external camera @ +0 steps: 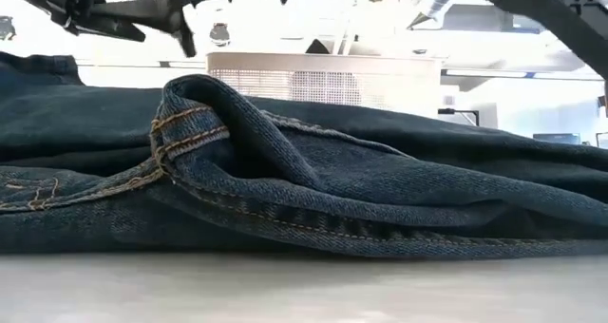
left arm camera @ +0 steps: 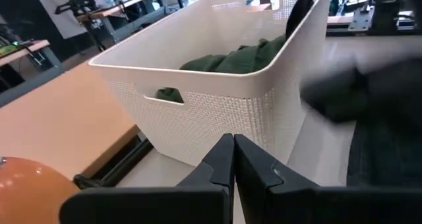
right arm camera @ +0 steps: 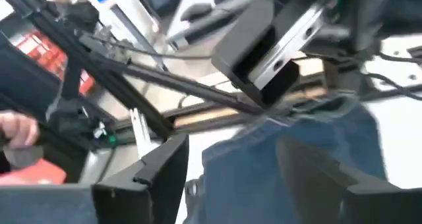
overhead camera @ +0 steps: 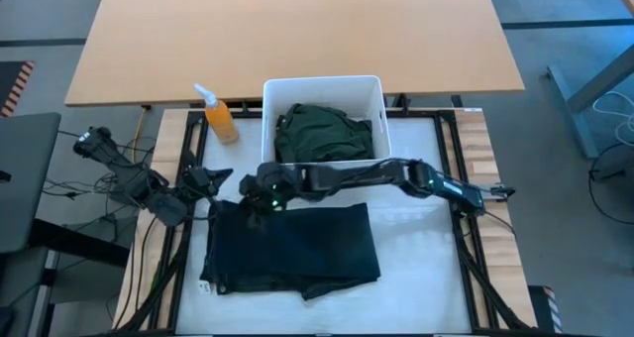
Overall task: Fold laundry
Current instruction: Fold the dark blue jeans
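Dark blue denim jeans (overhead camera: pixel 292 248) lie folded on the white table and fill the low view (external camera: pixel 304 190), crotch seam toward the camera. A dark green garment (overhead camera: pixel 322 134) sits bunched in the white bin (overhead camera: pixel 371 89). My right gripper (overhead camera: pixel 260 196) reaches across from the right and is open over the jeans' far left corner; in its wrist view the denim (right arm camera: pixel 264 151) shows between the spread fingers. My left gripper (overhead camera: pixel 220 175) is shut just left of that corner, pointing at the bin (left arm camera: pixel 198 99), and touches nothing. My right gripper (right arm camera: pixel 231 161) comes at the jeans' far left corner from above at a slant, with its open fingers well above the denim. The fingers do not touch the cloth.
An orange spray bottle (overhead camera: pixel 220 117) stands left of the bin. A wooden table (overhead camera: pixel 297 30) lies beyond the work surface. Black frame rails (overhead camera: pixel 466 238) run along the left and right sides. White surface shows to the right of the jeans (overhead camera: pixel 416 248).
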`<state>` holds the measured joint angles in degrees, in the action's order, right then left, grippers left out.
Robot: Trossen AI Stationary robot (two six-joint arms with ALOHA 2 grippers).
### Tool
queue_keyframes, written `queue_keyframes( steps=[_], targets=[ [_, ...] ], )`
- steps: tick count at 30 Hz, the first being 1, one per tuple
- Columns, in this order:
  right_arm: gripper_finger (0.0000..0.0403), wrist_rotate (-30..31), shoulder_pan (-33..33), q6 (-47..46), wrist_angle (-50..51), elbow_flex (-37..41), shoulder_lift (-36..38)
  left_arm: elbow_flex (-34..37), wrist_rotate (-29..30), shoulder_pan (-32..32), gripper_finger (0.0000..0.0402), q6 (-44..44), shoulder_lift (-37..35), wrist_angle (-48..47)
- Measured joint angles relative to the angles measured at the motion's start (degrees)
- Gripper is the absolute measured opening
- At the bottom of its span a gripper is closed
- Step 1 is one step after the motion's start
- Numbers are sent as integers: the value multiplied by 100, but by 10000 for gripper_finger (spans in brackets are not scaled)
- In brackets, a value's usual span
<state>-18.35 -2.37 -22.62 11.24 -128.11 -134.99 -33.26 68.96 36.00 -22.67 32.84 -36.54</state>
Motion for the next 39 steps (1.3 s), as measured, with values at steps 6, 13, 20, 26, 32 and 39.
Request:
queue_keyframes(
  steps=[6, 13, 20, 26, 32, 39],
  targets=[
    [259, 318, -216, 728, 2460, 13, 1038, -276, -1399, -116, 0, -49, 23, 59],
    [260, 2931, -1545, 607, 5492, 555, 2297, -470, -4234, -1, 0, -137, 615, 1229],
    [260, 4645, -3009, -1316, 3902, 3507, 3587, -393, -5024, 398, 0, -896, 2427, 1324],
    [260, 5240, -3125, -1947, 606, 6497, 4089, -393, -5960, 420, 0, -1747, 3576, 1327],
    [260, 5284, -2940, -2290, -1425, 8138, 4103, -404, -6389, 418, 0, -2469, 4057, 1173],
    [260, 5316, -2987, -3138, -1357, 8658, 4055, -409, -7606, 401, 0, -3384, 4406, 1119]
  ],
)
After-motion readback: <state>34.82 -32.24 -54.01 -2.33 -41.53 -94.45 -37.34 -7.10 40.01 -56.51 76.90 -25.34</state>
